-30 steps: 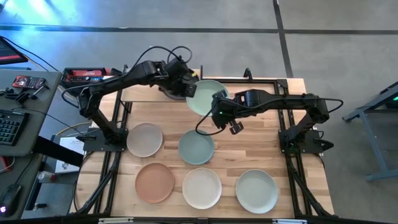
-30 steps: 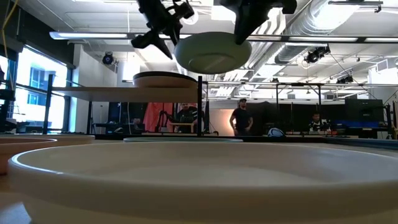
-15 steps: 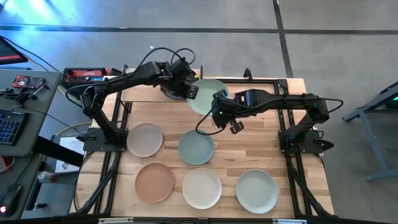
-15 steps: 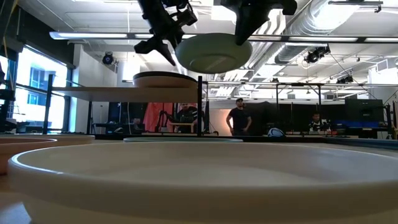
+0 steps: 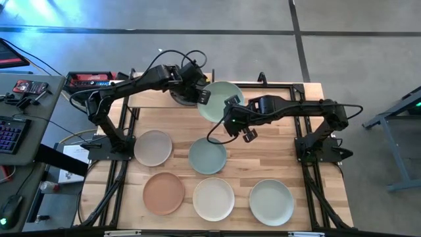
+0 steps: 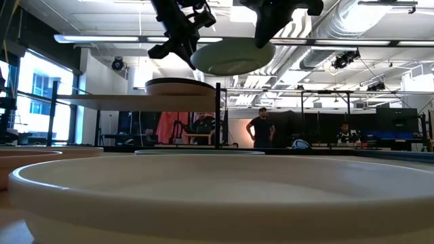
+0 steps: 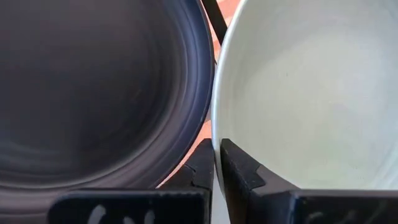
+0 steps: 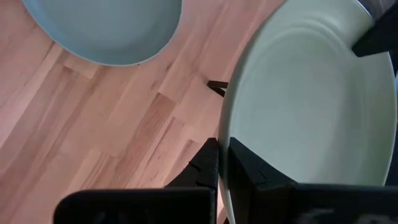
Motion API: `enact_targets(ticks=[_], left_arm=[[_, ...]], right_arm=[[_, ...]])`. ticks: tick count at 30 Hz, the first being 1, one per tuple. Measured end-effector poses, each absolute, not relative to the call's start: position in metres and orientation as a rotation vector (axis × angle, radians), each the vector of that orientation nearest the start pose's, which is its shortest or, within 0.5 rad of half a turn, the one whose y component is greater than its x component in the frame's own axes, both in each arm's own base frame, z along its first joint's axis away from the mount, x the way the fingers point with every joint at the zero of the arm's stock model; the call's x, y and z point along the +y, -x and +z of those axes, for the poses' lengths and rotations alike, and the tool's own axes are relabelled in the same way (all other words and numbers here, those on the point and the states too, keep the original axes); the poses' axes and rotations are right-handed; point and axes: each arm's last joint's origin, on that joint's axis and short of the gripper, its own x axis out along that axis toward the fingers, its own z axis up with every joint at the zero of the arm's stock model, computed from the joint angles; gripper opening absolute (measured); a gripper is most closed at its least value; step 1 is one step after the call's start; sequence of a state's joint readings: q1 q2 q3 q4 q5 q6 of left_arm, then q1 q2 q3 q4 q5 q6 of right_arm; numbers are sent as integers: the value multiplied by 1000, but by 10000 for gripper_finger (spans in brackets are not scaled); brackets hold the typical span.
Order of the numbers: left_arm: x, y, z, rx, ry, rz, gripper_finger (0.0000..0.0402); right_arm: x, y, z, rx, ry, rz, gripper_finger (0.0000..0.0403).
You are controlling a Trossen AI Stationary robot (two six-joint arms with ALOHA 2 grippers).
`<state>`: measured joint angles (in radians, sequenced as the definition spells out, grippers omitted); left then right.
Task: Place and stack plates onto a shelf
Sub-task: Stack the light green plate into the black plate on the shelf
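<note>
A pale green plate (image 5: 221, 99) hangs in the air just right of the shelf (image 5: 148, 99), above the level of its board (image 6: 129, 100). Both grippers are shut on its rim: my left gripper (image 5: 202, 97) at the plate's left side, my right gripper (image 5: 231, 114) at its near side. A black plate (image 7: 93, 93) rests on the shelf's right part, right beside the green one. In the low view the green plate (image 6: 230, 56) looks nearly level. My left gripper pinches the green plate's rim on its left side (image 7: 217, 134) between its two fingers, one on the upper face and one on the underside. It comes from the table's left, over the shelf. The plate is lifted clear. My right gripper pinches the plate's rim on its near side (image 8: 225, 134) between its two fingers, one on each face. It reaches in from the table's right and near side. The plate hangs clear of the table, about level.
Several more plates lie on the tabletop in front: grey-beige (image 5: 152, 147), blue-green (image 5: 208, 156), terracotta (image 5: 164, 193), cream (image 5: 214, 199), pale grey-green (image 5: 271, 202). The shelf's black leg (image 6: 218, 115) stands below the held plate. People stand in the room behind the table.
My left gripper has shut on the green plate's left rim. The plate, which showed its underside tipped in the low view, now hangs flatter. My right gripper has kept its hold.
</note>
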<state>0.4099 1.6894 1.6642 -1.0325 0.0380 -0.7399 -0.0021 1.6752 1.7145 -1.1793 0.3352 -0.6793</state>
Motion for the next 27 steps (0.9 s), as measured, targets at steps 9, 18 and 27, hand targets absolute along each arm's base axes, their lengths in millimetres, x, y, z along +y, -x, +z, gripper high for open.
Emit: enact_targets(ticks=[9,18,27], left_arm=[[137,-315,334,900,882,723,5],[146,-302,344,871,876,728,4],[162,-262,366,815,894,825,4]], right_arm=[[-7,-328,349,1227,815,26,35],[-10,-322,355,1242,826,-73,124],[-11,-310,365,1225,816,-92,140]])
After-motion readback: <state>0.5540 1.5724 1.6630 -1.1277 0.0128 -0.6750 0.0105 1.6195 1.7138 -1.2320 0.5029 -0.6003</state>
